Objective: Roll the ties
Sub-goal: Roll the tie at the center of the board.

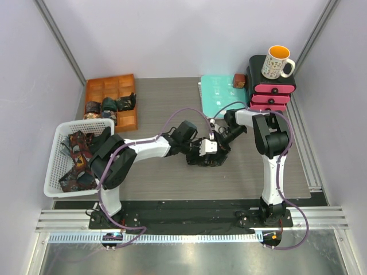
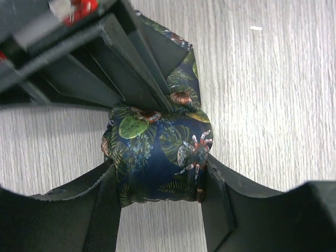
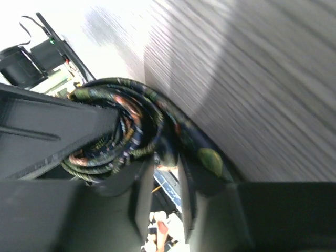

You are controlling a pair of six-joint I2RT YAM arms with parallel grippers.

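Note:
A tie [image 1: 207, 158] of dark blue fabric with green leaves is wound into a fist-sized roll on the table's middle. In the left wrist view the roll [image 2: 157, 157] sits between my left gripper's [image 2: 160, 176] fingers, which press on both its sides. My left gripper [image 1: 200, 150] reaches it from the left. My right gripper [image 1: 222, 141] comes from the right, and its fingers [image 2: 142, 73] lie on the roll's top and tail. In the right wrist view the right gripper [image 3: 164, 157] is opening at the roll's outer layer, with the spiral [image 3: 113, 134] to its left.
A white basket [image 1: 57, 172] of loose ties stands at the left. An orange compartment tray [image 1: 114, 86] with rolled ties is behind it. A teal folder [image 1: 218, 94], a small brown object [image 1: 239, 80], and pink drawers [image 1: 272, 91] bearing a mug [image 1: 277, 62] stand at the back right.

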